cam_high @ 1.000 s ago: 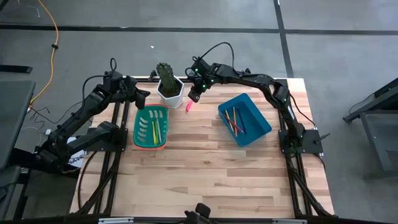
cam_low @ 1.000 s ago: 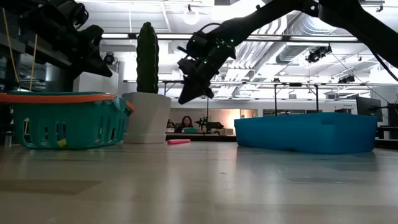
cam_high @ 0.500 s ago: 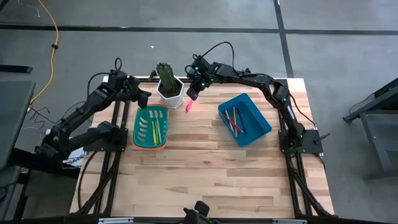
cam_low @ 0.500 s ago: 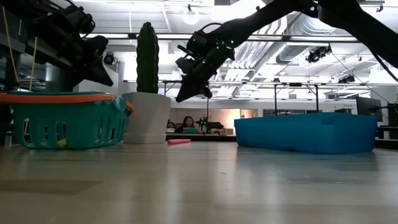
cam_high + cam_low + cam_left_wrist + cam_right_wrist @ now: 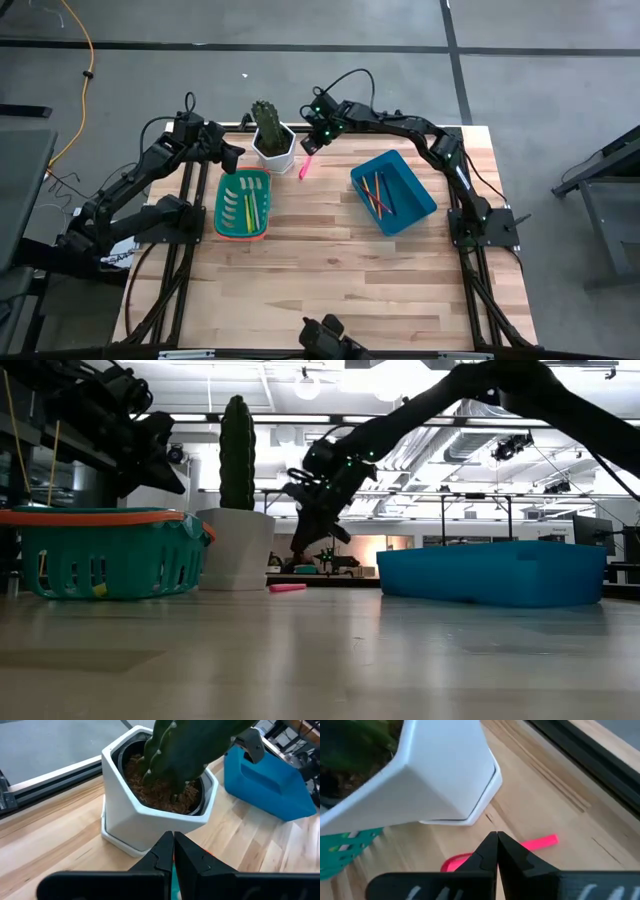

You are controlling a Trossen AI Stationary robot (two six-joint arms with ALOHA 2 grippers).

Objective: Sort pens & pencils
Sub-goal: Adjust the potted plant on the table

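right hand [image 5: 309, 148] pinched, above pink pen [image 5: 303, 170]

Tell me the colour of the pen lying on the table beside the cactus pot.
Hot pink pen; the right wrist view shows it best.

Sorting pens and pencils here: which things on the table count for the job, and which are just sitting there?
Job: pink pen on the table; pens in the green basket; pencils in the blue bin.
Not part of it: potted cactus.
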